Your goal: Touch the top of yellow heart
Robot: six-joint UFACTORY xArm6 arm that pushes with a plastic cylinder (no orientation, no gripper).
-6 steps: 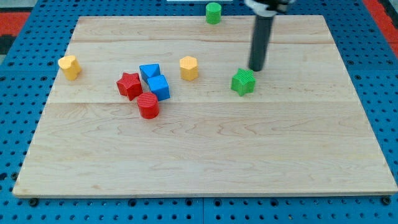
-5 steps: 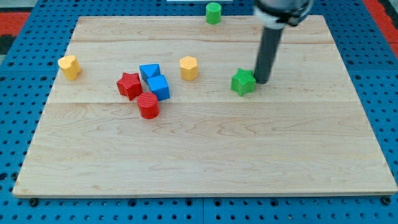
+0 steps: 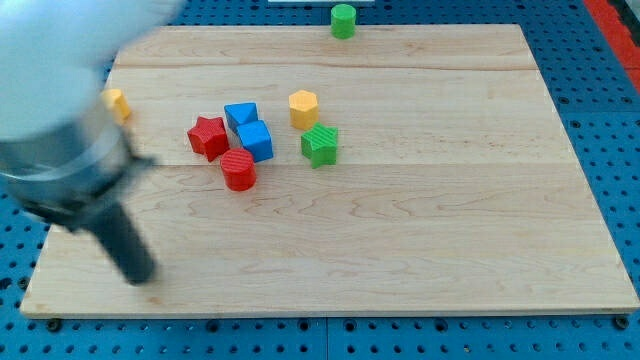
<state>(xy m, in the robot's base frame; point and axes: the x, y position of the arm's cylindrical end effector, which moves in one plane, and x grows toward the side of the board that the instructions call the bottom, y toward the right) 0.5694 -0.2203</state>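
Observation:
The yellow heart [image 3: 120, 104] lies near the board's left edge, partly hidden behind my blurred arm. My tip [image 3: 141, 280] is at the view's lower left, well below the heart and apart from every block. The rod leans up and left into the large blurred arm body.
A green star [image 3: 320, 144] sits just below a yellow hexagon [image 3: 303, 108]. A red star [image 3: 208, 136], a red cylinder [image 3: 238, 170] and two blue blocks [image 3: 241, 115] [image 3: 255, 140] cluster in the left middle. A green cylinder [image 3: 343, 20] stands at the top edge of the wooden board [image 3: 400, 250].
The green star has slid left to under the yellow hexagon. My tip has swung from beside the green star to the board's lower left. The arm now covers part of the yellow heart.

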